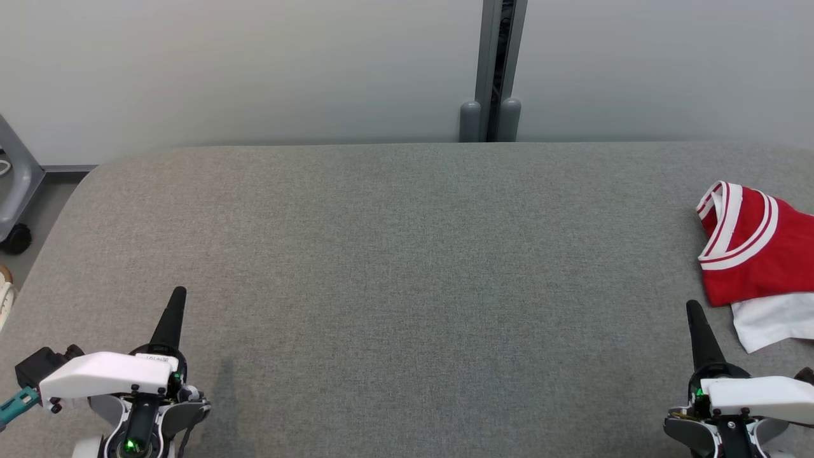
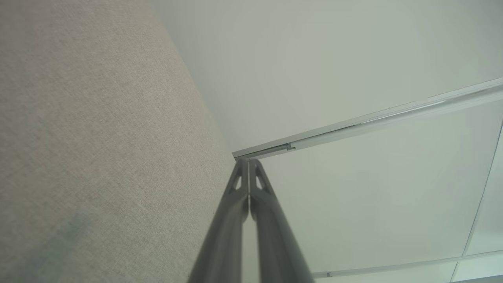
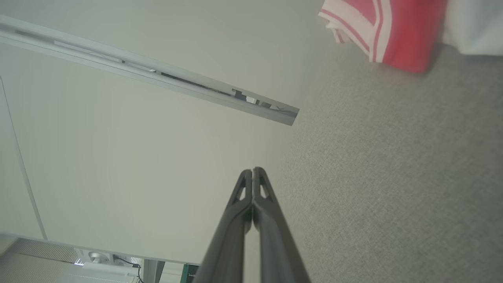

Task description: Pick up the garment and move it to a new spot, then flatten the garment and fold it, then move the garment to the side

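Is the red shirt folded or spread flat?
Folded over, not spread: the red shirt lies doubled, red layer over white. How neatly, cannot tell; the picture cuts it off.

Left tool (image 1: 177,294) low at left, fingers pressed together. Right tool (image 1: 693,308) likewise at right.

The grey cloth-covered tabletop (image 1: 394,254) lies open across its middle and left, with room to sweep between the left gripper (image 1: 179,291) and the right gripper (image 1: 692,306) at the near corners. A bunched red and white garment (image 1: 757,254) takes up the right edge, just beside the right gripper. The pale wall (image 1: 254,63) and its grey post (image 1: 493,95) close off the far edge. A grey frame leg on a castor (image 1: 16,210) stands off the left corner.
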Controlling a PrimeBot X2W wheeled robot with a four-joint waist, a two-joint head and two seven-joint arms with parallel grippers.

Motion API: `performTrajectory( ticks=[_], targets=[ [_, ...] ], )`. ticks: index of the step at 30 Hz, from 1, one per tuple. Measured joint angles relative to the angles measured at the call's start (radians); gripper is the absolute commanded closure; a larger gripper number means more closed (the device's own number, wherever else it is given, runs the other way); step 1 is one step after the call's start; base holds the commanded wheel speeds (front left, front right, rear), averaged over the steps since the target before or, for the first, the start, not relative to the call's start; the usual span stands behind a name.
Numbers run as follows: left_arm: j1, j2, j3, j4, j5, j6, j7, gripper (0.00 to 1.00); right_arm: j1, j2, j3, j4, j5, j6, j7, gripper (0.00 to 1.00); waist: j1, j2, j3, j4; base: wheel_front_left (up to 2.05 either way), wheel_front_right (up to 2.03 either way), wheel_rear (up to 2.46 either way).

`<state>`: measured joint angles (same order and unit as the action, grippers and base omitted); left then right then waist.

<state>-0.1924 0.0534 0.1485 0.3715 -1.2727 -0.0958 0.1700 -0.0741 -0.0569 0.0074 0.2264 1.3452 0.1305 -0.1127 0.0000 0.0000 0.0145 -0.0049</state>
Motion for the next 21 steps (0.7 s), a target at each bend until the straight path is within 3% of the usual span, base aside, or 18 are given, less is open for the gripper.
performTrajectory(
  ticks=[21],
  targets=[
    [-0.037,0.001,0.046,0.019,-0.168,-0.018,0.065,1.0,-0.021,0.004,-0.001,0.011,0.154,0.0,0.022,1.0,0.0,0.0,-0.002,0.002,0.0,0.0,0.0]
  ],
)
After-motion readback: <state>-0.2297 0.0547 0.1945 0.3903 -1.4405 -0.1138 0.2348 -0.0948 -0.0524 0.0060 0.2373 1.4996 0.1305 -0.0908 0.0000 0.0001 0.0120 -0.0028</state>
